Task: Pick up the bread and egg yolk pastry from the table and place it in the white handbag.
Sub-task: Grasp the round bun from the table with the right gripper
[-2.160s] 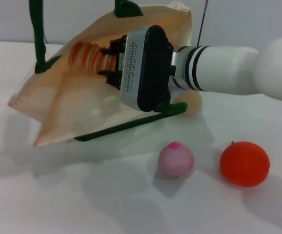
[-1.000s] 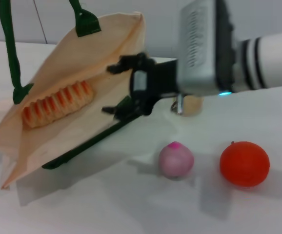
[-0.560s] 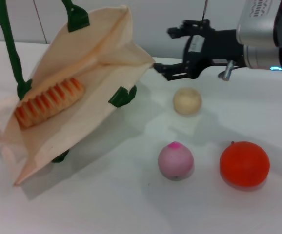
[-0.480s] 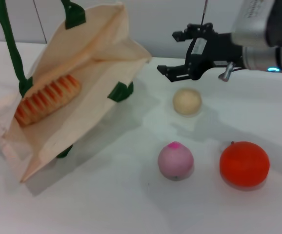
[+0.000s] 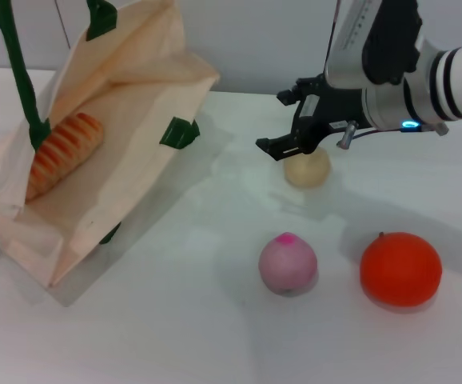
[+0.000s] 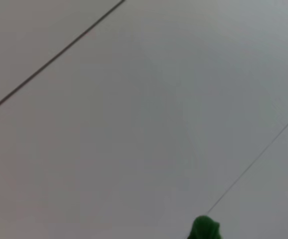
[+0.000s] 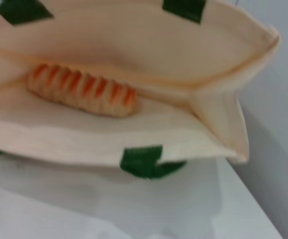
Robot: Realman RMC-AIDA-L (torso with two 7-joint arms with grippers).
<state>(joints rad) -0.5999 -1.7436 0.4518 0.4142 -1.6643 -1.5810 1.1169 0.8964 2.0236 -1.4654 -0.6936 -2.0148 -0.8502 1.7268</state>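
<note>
Bread point(image 5: 61, 154) lies inside the white handbag point(image 5: 127, 120), whose mouth is held up open. Egg yolk pastry point(image 5: 309, 170) sits on the tabletop point(image 5: 215, 320), right gripper point(image 5: 288, 120) just above it, jaws spread wide and empty. Left gripper is out of view.

— What did I have behind the work area on my feed?

— A white table point(image 5: 175, 336) filled most of the head view, lit softly, with pale shadows on it. Along the upper edge of the frame stood a plain grey wall point(image 5: 247, 40).

— Anything on that wall?

— Thin dark seam lines point(image 6: 49, 62) crossed it diagonally in the left wrist view.
</note>
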